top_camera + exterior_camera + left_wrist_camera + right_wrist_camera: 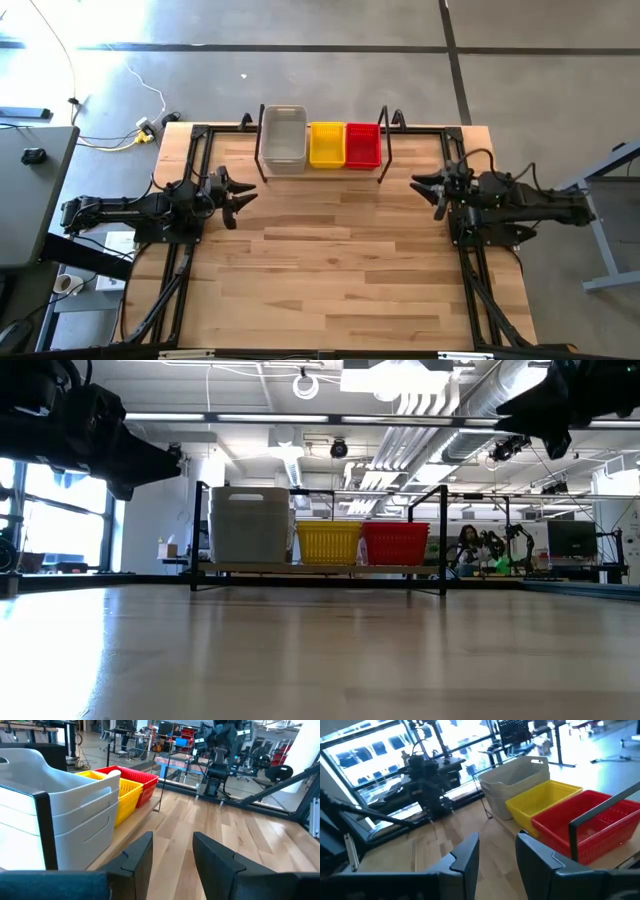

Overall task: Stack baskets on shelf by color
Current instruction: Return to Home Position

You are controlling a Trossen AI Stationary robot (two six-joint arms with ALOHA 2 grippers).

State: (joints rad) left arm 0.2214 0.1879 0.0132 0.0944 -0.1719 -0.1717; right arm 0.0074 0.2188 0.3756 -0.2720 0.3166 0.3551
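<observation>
Fingers of the left tool fill the front of its wrist view, and they stand apart with nothing between them. The right tool shows the same in its own wrist view: fingers apart, holding nothing.

From above, the left tool hangs over the left edge of the desk and the right tool over the right edge. They point toward each other and are well apart from the shelf.

The shelf stands at the far edge of the desk, in the middle. On it are three groups side by side, touching. The grey baskets are on the left, the yellow baskets in the middle and the red baskets on the right. In the low view the grey stack stands higher than the yellow and the red. The left wrist view shows the rims of three grey baskets, nested one in another.
</observation>
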